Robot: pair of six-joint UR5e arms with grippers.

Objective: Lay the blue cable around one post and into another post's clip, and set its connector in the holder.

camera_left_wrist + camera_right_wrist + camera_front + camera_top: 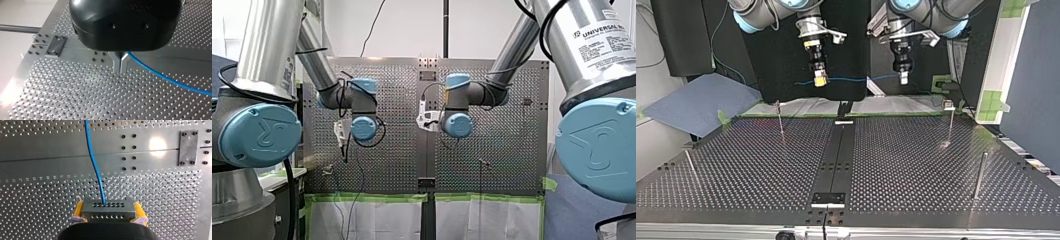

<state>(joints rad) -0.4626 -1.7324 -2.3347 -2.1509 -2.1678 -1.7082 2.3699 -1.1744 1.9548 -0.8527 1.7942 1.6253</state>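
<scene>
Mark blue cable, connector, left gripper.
blue cable (92, 162), right wrist view, mid-run ahead of the connector.
connector (110, 210), right wrist view, its perforated face.
left gripper (119, 70), left wrist view, midway between its fingertips.

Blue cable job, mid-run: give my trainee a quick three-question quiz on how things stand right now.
1. True or false: the blue cable already runs around a post.
2. Which gripper holds the connector?
3. State of my left gripper: A open; B shut on the blue cable; C shut on nothing.
Key: 1 false, it hangs stretched between both grippers above the table; 2 my right gripper; 3 B.
</scene>
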